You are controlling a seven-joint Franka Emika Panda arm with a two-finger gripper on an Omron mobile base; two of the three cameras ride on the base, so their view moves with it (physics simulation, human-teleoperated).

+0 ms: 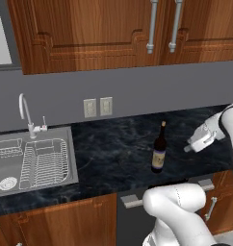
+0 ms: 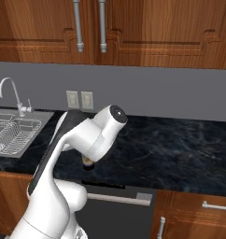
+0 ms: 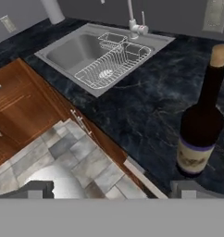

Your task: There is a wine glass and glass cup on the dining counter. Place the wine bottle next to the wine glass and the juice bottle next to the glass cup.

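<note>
The wine bottle (image 1: 159, 149), dark with a tan top and a cream label, stands upright on the black worktop (image 1: 113, 153) to the right of the sink. My gripper (image 1: 189, 148) hovers to the right of the bottle at about label height and is apart from it. In the hand view the wine bottle (image 3: 202, 120) stands at the right, just above my right fingertip (image 3: 192, 187). My gripper (image 3: 114, 190) is open with nothing between its fingers. The arm hides most of the bottle in the right base view. The wine glass, glass cup, juice bottle and dining counter are out of view.
A steel sink (image 1: 34, 163) with a wire rack and a faucet (image 1: 26, 113) lies at the left. Wooden wall cabinets (image 1: 137, 29) hang above, and two outlets (image 1: 97, 106) sit on the grey wall. Drawer fronts (image 1: 210, 202) run below the worktop edge.
</note>
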